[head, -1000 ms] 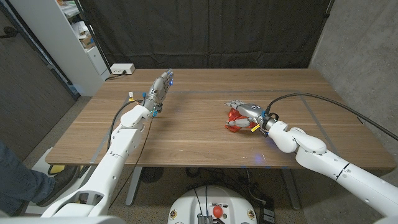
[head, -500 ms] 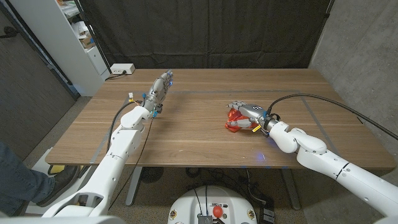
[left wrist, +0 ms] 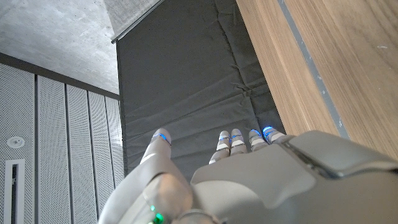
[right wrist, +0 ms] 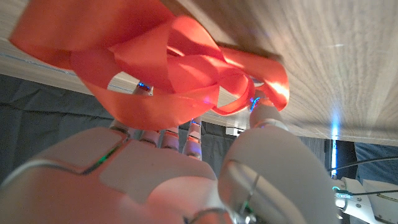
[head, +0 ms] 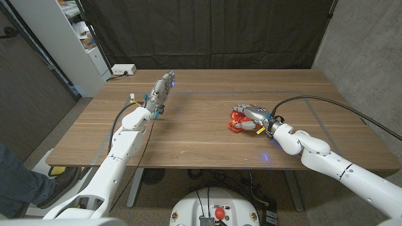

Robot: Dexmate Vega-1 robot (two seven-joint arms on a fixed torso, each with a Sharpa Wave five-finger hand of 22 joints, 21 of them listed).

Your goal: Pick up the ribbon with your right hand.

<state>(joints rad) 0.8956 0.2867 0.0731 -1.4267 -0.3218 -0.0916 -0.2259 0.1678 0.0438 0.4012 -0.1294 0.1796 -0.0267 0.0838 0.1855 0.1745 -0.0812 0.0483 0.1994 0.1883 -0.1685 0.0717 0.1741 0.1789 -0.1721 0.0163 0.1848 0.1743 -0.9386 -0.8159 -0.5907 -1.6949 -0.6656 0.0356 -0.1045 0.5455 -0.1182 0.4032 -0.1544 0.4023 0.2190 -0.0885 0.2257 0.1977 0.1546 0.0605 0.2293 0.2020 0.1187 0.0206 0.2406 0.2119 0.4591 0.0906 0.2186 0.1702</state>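
Note:
A crumpled red ribbon (head: 237,128) lies on the wooden table (head: 188,141), right of its middle. My right hand (head: 252,116) sits over it, fingers curled down across the loops. In the right wrist view the ribbon (right wrist: 155,81) loops between the fingers and the thumb of my right hand (right wrist: 186,180), and the thumb tip touches it against the tabletop. My left hand (head: 161,93) hovers well above the table's left part, far from the ribbon, fingers straight and holding nothing. The left wrist view looks along my left hand (left wrist: 249,180) toward the black curtain.
A white power strip (head: 123,69) lies at the table's far left corner. A white shelf unit (head: 81,37) stands beyond the left side. A black curtain hangs behind the table. A person's leg (head: 16,182) shows at the lower left edge.
My right hand has shifted slightly right and its fingers have curled in over the ribbon, which has bunched under them. The left arm has not moved.

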